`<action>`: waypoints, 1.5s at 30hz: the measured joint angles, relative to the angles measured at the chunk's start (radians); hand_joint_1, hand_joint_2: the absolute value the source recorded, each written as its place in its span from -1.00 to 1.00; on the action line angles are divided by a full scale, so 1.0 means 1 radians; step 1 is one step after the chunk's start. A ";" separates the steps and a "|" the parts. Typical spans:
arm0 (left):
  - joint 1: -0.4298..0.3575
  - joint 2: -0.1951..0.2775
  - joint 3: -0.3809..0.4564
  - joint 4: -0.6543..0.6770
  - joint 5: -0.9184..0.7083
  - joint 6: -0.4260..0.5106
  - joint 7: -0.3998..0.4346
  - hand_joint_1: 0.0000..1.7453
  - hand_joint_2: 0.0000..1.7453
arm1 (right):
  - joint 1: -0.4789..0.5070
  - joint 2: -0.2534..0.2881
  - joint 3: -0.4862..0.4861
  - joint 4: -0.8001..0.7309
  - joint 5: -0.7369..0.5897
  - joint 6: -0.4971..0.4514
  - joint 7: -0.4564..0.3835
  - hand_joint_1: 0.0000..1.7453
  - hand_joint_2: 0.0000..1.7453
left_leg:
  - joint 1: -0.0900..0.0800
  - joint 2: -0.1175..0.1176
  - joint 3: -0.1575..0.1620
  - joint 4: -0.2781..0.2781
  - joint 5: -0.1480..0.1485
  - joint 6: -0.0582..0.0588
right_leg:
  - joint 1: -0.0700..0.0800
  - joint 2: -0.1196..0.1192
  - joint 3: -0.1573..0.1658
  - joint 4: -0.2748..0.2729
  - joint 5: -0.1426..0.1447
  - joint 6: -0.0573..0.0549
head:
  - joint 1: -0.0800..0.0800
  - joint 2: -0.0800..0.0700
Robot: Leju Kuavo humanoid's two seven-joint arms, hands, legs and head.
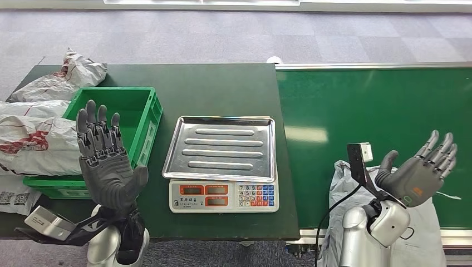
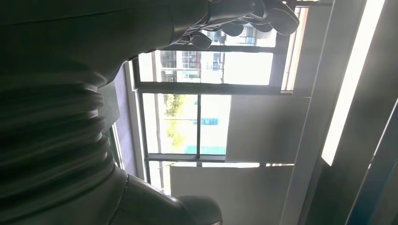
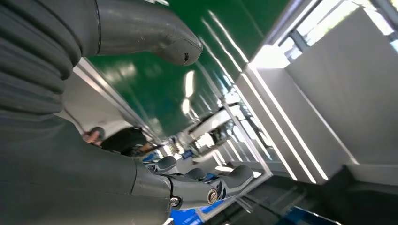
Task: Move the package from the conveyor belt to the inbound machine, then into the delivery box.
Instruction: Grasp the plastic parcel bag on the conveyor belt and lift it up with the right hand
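**Operator:** Head view first, biggest thing down. The green conveyor belt [image 1: 384, 122] takes the right half, and the only package on it that I can see is a grey-white poly bag [image 1: 345, 194] at the near edge, right by my right arm. Its full shape is hidden behind the arm, so I can't call its long axis.

**Second:** And the drop points?

**Operator:** The weighing scale [image 1: 222, 194] with its steel tray [image 1: 222, 146] sits mid-table; I take that as the inbound machine. The green crate [image 1: 131, 108] beyond my left hand would be the delivery box, with other bagged parcels [image 1: 33, 139] lying beside it and over its near end.

**Second:** Hands?

**Operator:** Right hand [image 1: 420, 172] is raised palm-up, fingers spread, holding nothing. The bag lies below and to its inner side, close under the wrist. Left hand [image 1: 106, 161] is upright in front of the crate, fingers straight and apart, also holding nothing.

**Second:** So which arm goes?

**Operator:** Right, in my judgement. It is just beside the bag; the left is well apart, across the scale. The palm must turn down and drop inward first.
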State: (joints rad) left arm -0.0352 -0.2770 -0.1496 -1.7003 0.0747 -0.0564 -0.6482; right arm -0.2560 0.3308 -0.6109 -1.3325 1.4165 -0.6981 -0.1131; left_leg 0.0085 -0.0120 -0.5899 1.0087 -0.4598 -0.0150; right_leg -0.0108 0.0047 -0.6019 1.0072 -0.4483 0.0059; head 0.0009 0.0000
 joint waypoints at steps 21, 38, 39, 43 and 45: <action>0.001 -0.004 0.037 -0.010 -0.003 -0.020 0.012 -1.00 1.00 | -0.074 -0.098 -0.117 0.459 0.007 0.003 0.226 -1.00 1.00 | 0.000 0.000 0.000 0.000 0.000 0.000 | 0.000 0.000 0.000 0.000 0.000 0.000 | 0.000 0.000; 0.001 -0.005 0.042 -0.010 -0.004 -0.021 0.015 -1.00 1.00 | -0.128 -0.167 -0.127 0.730 -0.064 0.003 0.233 -1.00 1.00 | 0.000 0.000 0.000 0.000 0.000 0.000 | 0.000 0.000 0.000 0.000 0.000 0.000 | 0.000 0.000; 0.001 -0.005 0.042 -0.010 -0.004 -0.021 0.015 -1.00 1.00 | -0.131 -0.171 -0.127 0.742 -0.066 0.010 0.237 -1.00 1.00 | 0.000 0.000 0.000 0.000 0.000 0.000 | 0.000 0.000 0.000 0.000 0.000 0.000 | 0.000 0.000; -0.001 -0.005 0.044 -0.008 0.010 -0.047 0.016 -1.00 1.00 | -0.151 -0.187 -0.125 0.805 -0.067 0.195 0.270 -1.00 1.00 | 0.000 0.002 0.001 0.000 -0.001 0.000 | 0.000 0.002 0.000 0.000 0.000 0.000 | 0.000 0.000; -0.005 -0.006 0.048 -0.004 0.016 -0.062 0.014 -1.00 1.00 | -0.176 -0.196 -0.120 0.838 -0.065 0.314 0.285 -1.00 1.00 | 0.001 0.006 0.005 0.000 -0.003 0.000 | 0.001 0.007 0.003 -0.001 0.000 0.000 | 0.000 0.000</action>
State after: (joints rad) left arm -0.0398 -0.2826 -0.1018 -1.7043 0.0906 -0.1181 -0.6340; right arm -0.4315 0.1352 -0.7312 -0.4948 1.3520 -0.3840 0.1715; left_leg 0.0098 -0.0057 -0.5848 1.0087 -0.4628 -0.0152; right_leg -0.0094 0.0114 -0.5986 1.0062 -0.4485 0.0060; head 0.0007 0.0000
